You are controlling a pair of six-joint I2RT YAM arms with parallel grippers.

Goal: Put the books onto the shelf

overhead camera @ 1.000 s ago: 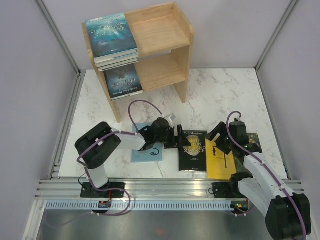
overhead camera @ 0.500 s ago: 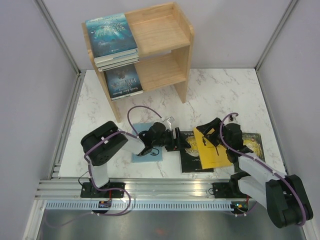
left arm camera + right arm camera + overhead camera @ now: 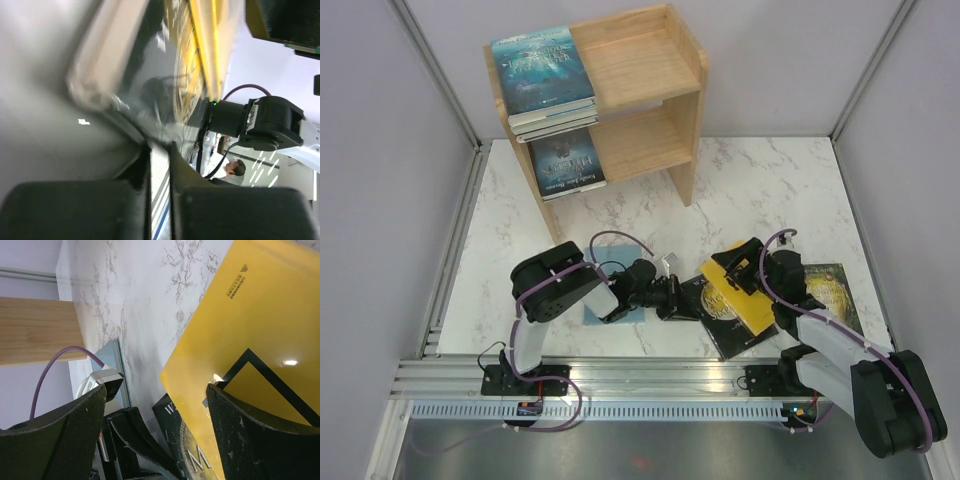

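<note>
Top external is showing the left claw point(image 3: 682, 299) pinching shut beside the left edge of the black book point(image 3: 718, 312) at five o'clock on the tabletop point(image 3: 750, 190). The yellow book point(image 3: 752, 310) is lying askew on top of it, with the right claw point(image 3: 738, 272) hanging wide open over that. The shelf point(image 3: 650, 70) is sitting well apart at eleven o'clock. Danger: lifting the black book now is risking the loose yellow one sliding off, or the thin edge slipping free.

You're looking at a white marble-patterned table point(image 3: 770, 190) boxed in by plain lilac walls point(image 3: 380, 150).
The walls stand left, right and behind the table; aluminium rails point(image 3: 650, 375) line its near and left edges, and a dull steel sheet point(image 3: 650, 450) lies nearer still, all evenly lit.
</note>
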